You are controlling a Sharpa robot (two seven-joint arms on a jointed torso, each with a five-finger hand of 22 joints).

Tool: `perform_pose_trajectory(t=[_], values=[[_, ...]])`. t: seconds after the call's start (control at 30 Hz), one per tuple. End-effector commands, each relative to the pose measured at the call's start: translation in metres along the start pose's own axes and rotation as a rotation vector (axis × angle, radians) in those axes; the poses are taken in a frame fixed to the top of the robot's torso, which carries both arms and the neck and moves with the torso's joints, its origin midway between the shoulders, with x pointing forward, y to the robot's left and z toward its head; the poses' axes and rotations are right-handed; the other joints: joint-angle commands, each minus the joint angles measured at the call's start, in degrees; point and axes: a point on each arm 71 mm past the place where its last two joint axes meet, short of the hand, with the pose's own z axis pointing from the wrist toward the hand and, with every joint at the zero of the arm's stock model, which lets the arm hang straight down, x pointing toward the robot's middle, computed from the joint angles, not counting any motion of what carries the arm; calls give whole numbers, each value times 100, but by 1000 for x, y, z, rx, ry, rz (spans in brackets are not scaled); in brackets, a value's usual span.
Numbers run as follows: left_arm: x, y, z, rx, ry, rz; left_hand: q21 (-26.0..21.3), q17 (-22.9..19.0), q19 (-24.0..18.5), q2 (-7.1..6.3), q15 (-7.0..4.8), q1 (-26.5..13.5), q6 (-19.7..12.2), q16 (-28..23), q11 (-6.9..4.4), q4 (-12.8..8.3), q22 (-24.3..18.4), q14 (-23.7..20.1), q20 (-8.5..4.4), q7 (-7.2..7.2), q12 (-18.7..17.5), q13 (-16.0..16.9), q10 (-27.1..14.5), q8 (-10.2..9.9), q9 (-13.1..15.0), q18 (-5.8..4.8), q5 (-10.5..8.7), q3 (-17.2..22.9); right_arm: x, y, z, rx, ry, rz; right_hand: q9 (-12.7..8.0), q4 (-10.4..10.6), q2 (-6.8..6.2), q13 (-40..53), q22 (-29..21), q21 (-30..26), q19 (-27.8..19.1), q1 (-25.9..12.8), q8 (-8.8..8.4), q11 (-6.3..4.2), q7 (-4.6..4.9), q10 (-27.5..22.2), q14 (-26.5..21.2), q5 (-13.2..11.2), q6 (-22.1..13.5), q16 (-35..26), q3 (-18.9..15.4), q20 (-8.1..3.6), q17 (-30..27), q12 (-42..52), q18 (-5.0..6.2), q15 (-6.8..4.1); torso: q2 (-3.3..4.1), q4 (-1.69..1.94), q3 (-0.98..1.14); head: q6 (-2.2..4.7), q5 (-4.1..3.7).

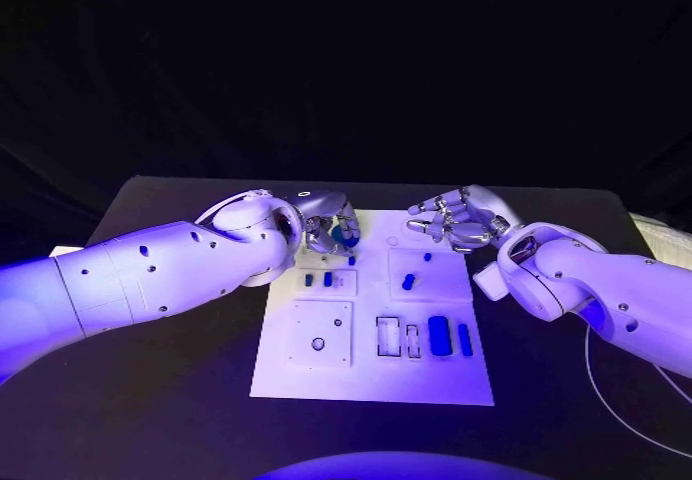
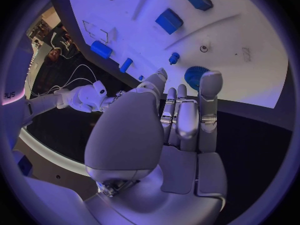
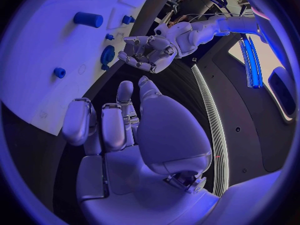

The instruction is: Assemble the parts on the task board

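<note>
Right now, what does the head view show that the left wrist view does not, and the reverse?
Head view alone: the whole task board with its near row, two tall blue bars beside outlined slots. Left wrist view alone: a close look at the blue gear just past the left hand's fingertips, whether touched I cannot tell. Both: the board, the right hand hovering open, and small blue parts.

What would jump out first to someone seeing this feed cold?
Two silver many-fingered hands meet over the far end of the white task board in the middle of the black table: the left hand hovers at a round blue gear-like part, just past its fingertips, though actual contact cannot be told. The right hand hangs with its fingers apart, holding nothing. Nearer the robot, long blue block parts stand beside a row of slots.
</note>
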Motion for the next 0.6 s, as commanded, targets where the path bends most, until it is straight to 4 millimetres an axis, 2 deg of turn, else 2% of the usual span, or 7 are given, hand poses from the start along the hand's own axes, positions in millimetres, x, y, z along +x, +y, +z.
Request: perform_pose_trajectory(t=[0.03,0.2,0.43,0.6], values=[[8,-1,2,10,72,101,340,208,105,-12,-7,-55,56,223,-11,0,236,75,-12,-1,-39,-60,60,-44,-51,-70,-25,-59,0,3,0,-33,-18,4,2,-46,47,-25,-19,-38,-46,23,11,-4,11,-48,122,33,-21,-41,11,12,-18,-46,97,24,-3,-4,-1,-3,-26],[13,-3,4,14,92,101,837,475,252,-4,-11,-74,133,496,-24,4,573,188,-20,9,-52,-135,157,-87,-111,-144,-21,-67,-1,3,0,-39,-30,6,2,-51,52,-42,-36,-50,-56,34,11,-3,12,-53,119,40,-23,-53,15,12,-29,-62,101,24,-3,5,0,-13,-46],[15,-4,7,14,93,99,1158,587,343,45,-30,-20,230,629,-45,-16,799,250,-42,15,-113,-215,266,-117,-164,-186,-10,1,-1,3,1,-42,-36,7,2,-95,48,-98,-56,-70,-61,100,12,-6,12,-64,119,50,-30,-80,30,10,-46,-106,104,21,-3,5,-1,-14,-34],[16,-6,9,24,76,89,1393,630,405,95,-45,115,327,695,-57,-70,966,290,-49,73,-193,-294,457,-143,-210,-223,0,222,-2,2,1,-38,-37,6,3,-158,55,-141,-71,-86,-63,197,14,-11,11,-68,120,39,-32,-103,67,6,-62,-135,107,16,-5,11,2,-33,-59]])
